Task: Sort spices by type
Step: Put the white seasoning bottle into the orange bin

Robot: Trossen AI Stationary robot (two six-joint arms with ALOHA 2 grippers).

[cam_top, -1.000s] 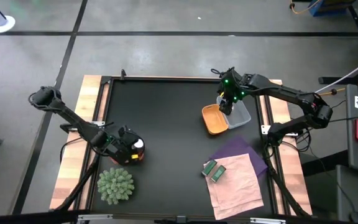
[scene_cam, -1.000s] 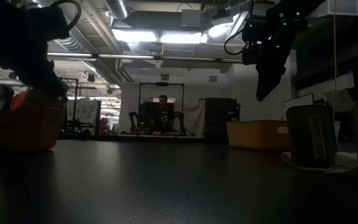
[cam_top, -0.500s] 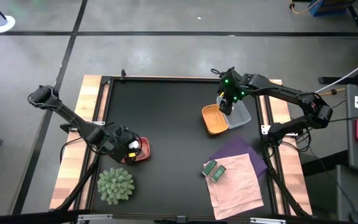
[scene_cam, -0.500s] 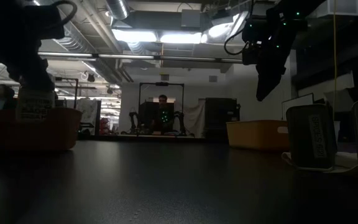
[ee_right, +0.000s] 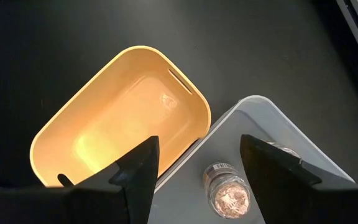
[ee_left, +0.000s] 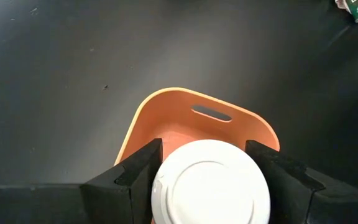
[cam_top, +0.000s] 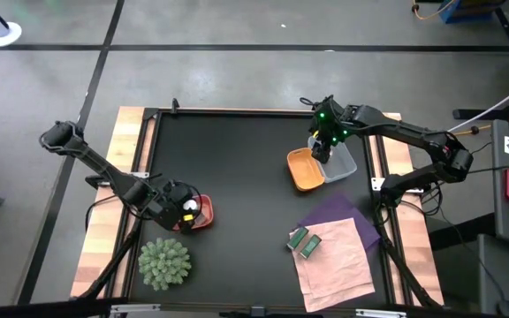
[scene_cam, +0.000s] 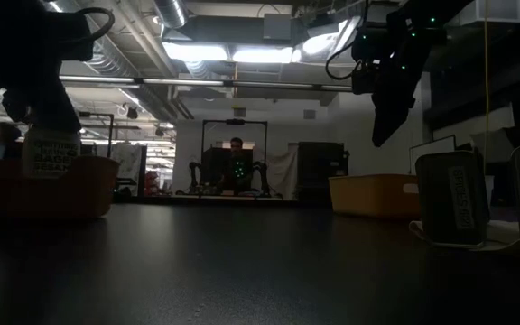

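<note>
Hazards on my board, largest item first.

Salmon-red tray (ee_left: 166,118): sits directly under my left gripper (ee_left: 207,163), with only a low wall. If I let go while the jar is over the rim instead of the floor, I judge the jar tips out onto the table.

Orange tray (ee_right: 126,112): below and just ahead of my right gripper (ee_right: 194,163), empty, touching the clear tray (ee_right: 291,163) along one side. A careless descent between the two could shove both.

Clear tray: under the right gripper, holding one pinkish-topped jar (ee_right: 229,194); a second may lie beside it, but I cannot tell. Risk: a finger coming down knocks that jar over.

White-capped jar (ee_left: 211,182): clamped between the left gripper's two fingers, upright, over the near end of the salmon-red tray. In the low view its label shows above the tray wall, so I judge it not yet seated; a release from that height may bounce or roll it.

Green tins (cam_top: 303,241): two, side by side on the cloth (cam_top: 336,256), well apart from either gripper, not yet sorted. Thin and flat, likely to slip from a pinch.

Right gripper: fingers spread wide, nothing held, hovering.
</note>
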